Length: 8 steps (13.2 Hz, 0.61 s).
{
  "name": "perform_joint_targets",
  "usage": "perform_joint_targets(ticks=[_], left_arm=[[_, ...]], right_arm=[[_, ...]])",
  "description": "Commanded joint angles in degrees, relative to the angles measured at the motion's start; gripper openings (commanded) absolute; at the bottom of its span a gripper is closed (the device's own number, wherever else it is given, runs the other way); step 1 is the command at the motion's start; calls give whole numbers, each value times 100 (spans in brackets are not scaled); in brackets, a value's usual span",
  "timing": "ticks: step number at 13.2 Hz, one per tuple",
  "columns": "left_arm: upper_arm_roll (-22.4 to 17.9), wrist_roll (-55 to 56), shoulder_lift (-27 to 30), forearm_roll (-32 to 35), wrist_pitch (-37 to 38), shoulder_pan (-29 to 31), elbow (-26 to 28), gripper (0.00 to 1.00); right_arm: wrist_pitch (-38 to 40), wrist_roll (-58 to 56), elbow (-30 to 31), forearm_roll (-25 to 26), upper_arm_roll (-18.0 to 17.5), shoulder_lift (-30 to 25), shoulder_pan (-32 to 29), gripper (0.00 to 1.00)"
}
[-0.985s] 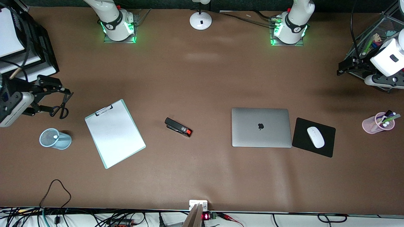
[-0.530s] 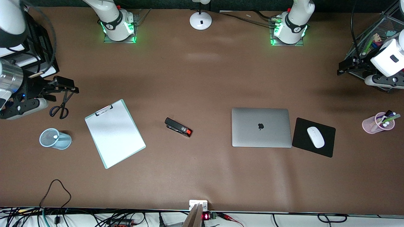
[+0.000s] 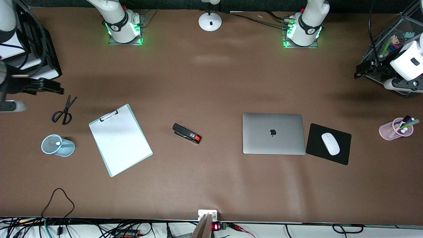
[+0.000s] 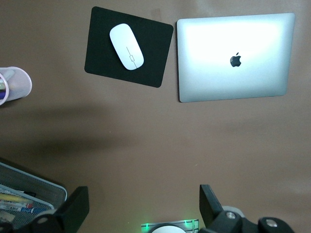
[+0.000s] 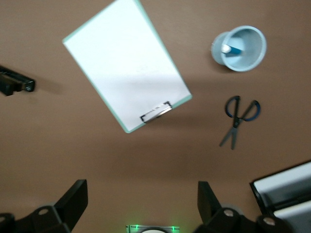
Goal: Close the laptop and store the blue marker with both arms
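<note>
Laptop (image 3: pixel 273 133) shut | left pincer (image 4: pixel 141 206) wide apart, empty | right pincer (image 5: pixel 141 201) apart, seemingly empty

The worktop (image 3: pixel 211 82) is bare between the arm bases and the row of things. The closed laptop (image 3: pixel 273 133) lies flat, the black mouse pad (image 3: pixel 317 145) just beside it. A stapler (image 3: pixel 186 133) lies between laptop and clipboard (image 3: pixel 119 139), with open gaps on both sides. Scissors (image 3: pixel 64 110) and a blue cup (image 3: pixel 57 145) crowd the right arm's end.
</note>
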State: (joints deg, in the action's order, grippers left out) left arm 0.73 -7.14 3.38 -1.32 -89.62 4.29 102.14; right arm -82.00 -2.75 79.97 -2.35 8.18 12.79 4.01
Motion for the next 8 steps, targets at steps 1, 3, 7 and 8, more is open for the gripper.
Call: perform_joint_targets(ticks=[1,3,7,8], left_arm=[[6,-42,-92,-132,164,45,-212,100],[6,-42,-92,-123,164,45,-212,100],[6,-51,-92,-132,173,81,-212,100],[6,-51,-92,-132,173,89,-212,100]], right_arm=[[-26,152,185,313,-36,-154,30,100],[-315,152,360,323,-45,-250,39,100],[-1203,100,1538,314,-45,-1014,30,100],[-1169,91,1530,314,-45,-1015,30,100]])
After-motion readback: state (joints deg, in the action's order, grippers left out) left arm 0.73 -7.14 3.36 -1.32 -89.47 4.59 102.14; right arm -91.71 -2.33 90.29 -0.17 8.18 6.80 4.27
